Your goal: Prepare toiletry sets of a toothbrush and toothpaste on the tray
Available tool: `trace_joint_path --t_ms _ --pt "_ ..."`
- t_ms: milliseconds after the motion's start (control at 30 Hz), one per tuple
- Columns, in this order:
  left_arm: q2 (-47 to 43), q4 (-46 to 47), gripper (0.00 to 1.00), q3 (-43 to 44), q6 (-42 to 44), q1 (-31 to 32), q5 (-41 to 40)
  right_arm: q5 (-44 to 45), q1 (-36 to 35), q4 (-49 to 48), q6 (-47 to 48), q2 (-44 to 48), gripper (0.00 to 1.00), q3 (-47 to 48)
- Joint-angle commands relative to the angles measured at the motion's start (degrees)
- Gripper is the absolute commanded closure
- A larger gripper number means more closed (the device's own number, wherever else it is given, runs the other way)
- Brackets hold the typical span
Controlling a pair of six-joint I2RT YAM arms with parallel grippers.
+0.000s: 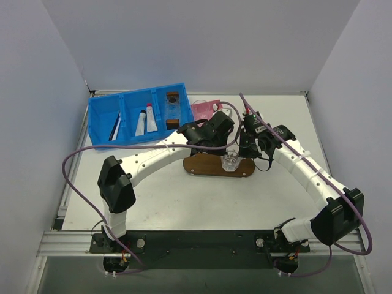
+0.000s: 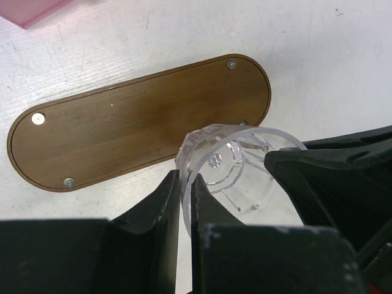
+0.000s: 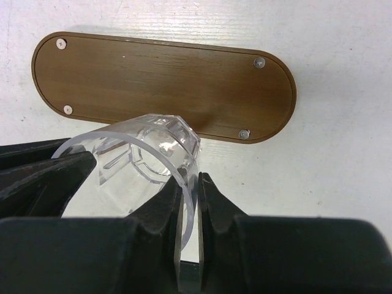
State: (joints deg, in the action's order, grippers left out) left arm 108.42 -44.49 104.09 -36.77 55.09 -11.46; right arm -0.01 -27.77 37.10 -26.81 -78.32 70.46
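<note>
Top view only: we see both arms bent inward over the tray (image 1: 205, 166). The cup (image 1: 231, 162) sits between their heads, over the tray's right half. The wrists hide the jaws here.
Left wrist view only: the left gripper (image 2: 187, 184) is clenched on the cup's wall, one finger inside the rim and one outside. A corner of the pink box (image 2: 37, 9) shows at the upper left.
Right wrist view only: the right gripper (image 3: 191, 180) pinches the wall on the cup's other side in the same way.
Both wrist views: the cup's mouth faces the camera and its faceted base overlaps the tray's near edge. It is held clear of the wood. A dark mass on the cup's far side looks like the other gripper.
Toothpaste tubes (image 1: 150, 117): two white tubes lie in the middle compartment of the blue bin (image 1: 135, 92), well apart from the tray.
Toothbrush (image 1: 115, 127): a dark stick in the bin's left compartment.
In the way: the left arm (image 1: 153, 160) covers part of the pink box, which sits just behind the tray. A purple cable (image 1: 70, 165) loops over the table (image 1: 184, 202).
</note>
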Motion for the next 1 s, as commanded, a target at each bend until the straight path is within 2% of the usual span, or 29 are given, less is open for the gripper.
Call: trace_joint_path --t_ms 0,67,100,133,200,267,333,367,533,733,867,967 --pt "-4.9 4.1 1.0 -1.7 0.8 0.5 2.4 1.6 0.3 -0.4 -0.3 0.3 1.0 -0.3" --pt "-6.8 6.7 0.98 -4.3 1.3 0.5 2.3 2.4 0.4 -0.5 -0.1 1.1 1.0 -0.5" --pt "-7.6 7.7 0.93 -5.4 1.5 0.5 2.2 2.7 0.4 -1.0 -0.3 2.0 1.0 -0.6" --pt "-9.2 9.4 0.83 -7.4 2.0 0.5 2.2 3.1 0.5 -1.3 -0.4 2.6 1.0 -1.2" --pt "-10.8 11.0 0.74 -9.3 2.6 0.3 2.1 3.7 0.7 -2.5 -1.0 4.2 1.0 -1.9" --pt "-13.1 13.1 0.48 -11.9 3.7 0.0 1.9 3.8 0.8 -3.1 -1.6 5.0 1.0 -2.7" --pt "-15.8 15.6 0.26 -14.4 4.7 -0.2 1.9 4.3 0.9 -3.5 -2.3 6.0 1.0 -3.1" --pt "-16.8 16.4 0.22 -17.1 4.7 -0.8 2.0 4.7 0.8 -3.5 -2.5 6.3 1.0 -3.5" --pt "-23.9 20.8 0.14 -24.5 5.0 -4.2 3.5 7.1 1.2 -4.1 -2.7 7.7 1.0 -4.3" --pt "-31.8 19.7 0.13 -31.6 5.7 -13.0 4.9 7.7 2.3 -4.7 0.6 8.3 1.0 -6.1" --pt "-38.0 19.4 0.08 -37.5 7.8 -15.4 3.9 7.6 3.4 -6.3 8.6 9.2 1.0 -8.6" --pt "-41.2 17.9 0.03 -40.0 5.9 -19.0 5.2 4.9 6.7 -6.5 11.2 9.0 1.0 -9.5"
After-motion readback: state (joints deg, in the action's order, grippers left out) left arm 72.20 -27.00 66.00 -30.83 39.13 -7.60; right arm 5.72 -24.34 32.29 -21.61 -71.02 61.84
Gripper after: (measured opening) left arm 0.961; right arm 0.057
